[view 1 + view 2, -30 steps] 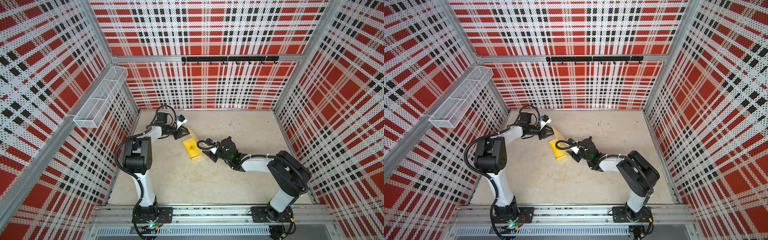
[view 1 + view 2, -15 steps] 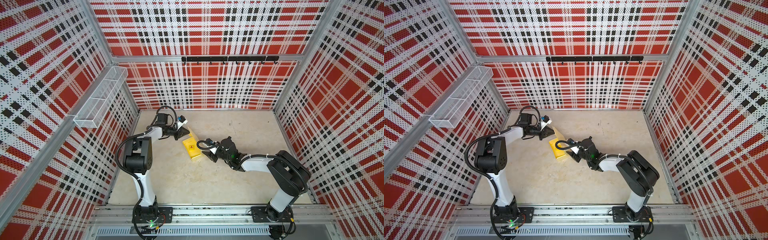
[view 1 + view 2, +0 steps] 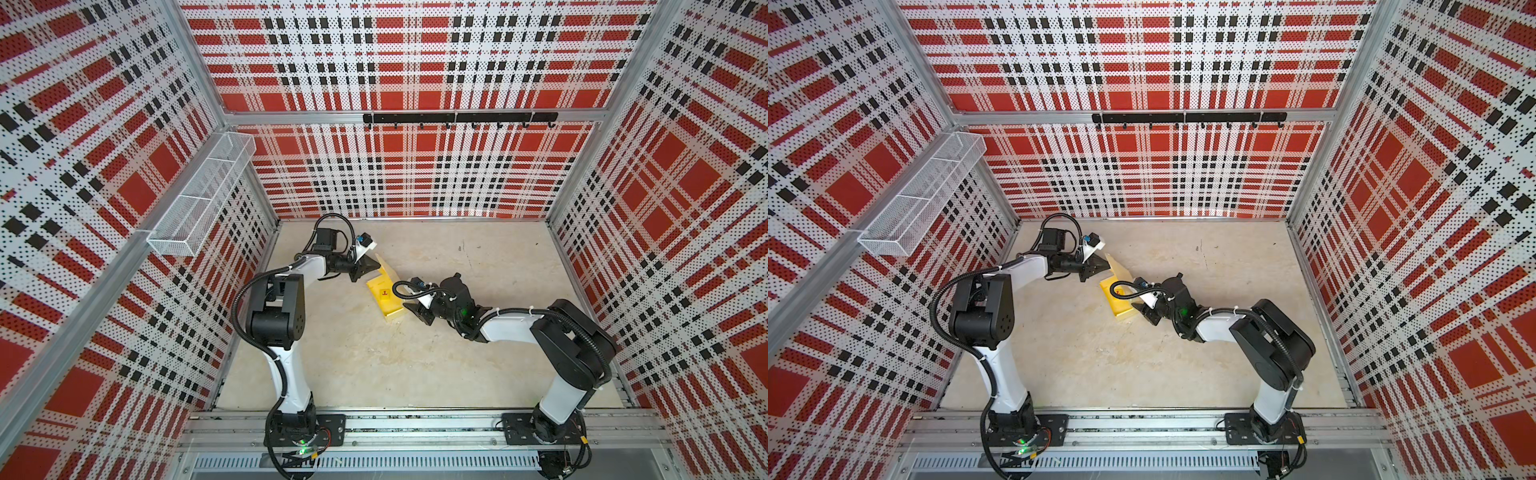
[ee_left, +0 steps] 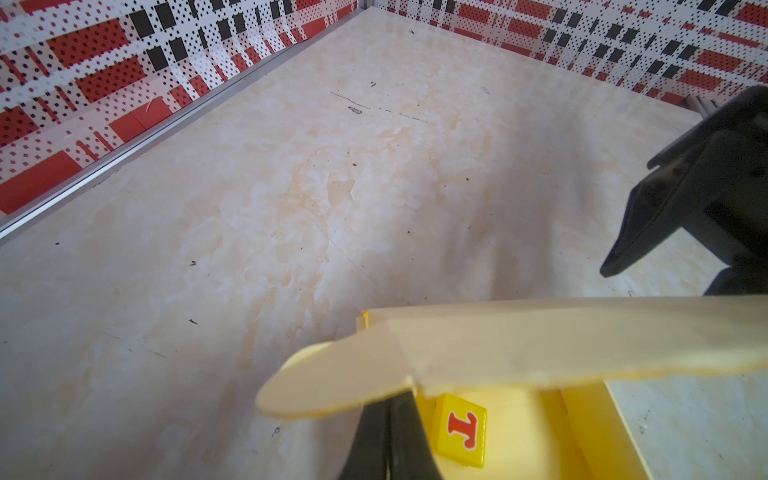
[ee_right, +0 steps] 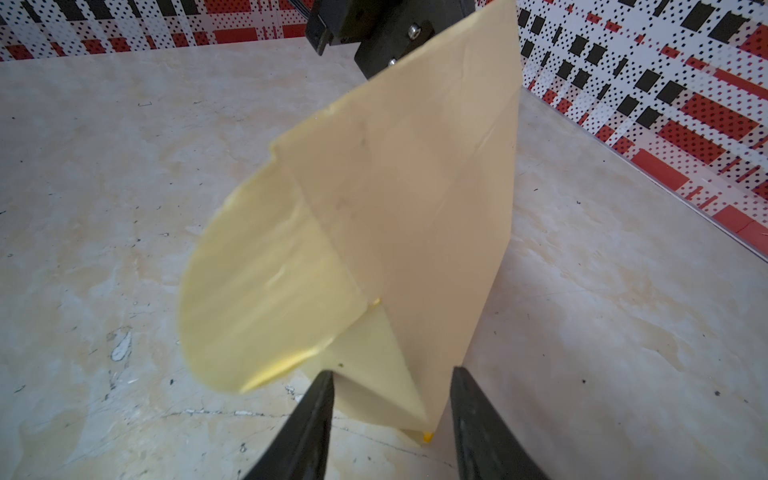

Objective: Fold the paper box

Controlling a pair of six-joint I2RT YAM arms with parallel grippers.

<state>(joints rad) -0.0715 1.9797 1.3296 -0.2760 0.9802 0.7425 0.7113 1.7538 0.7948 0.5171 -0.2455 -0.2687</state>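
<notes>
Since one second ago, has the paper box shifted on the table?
Yes. The paper box lies slightly nearer the dark scuff than before.

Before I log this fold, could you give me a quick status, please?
Left gripper: jaws shut at raised lid. Right gripper: jaws astride paper box end, grip unclear. Yellow cube inside box.
</notes>
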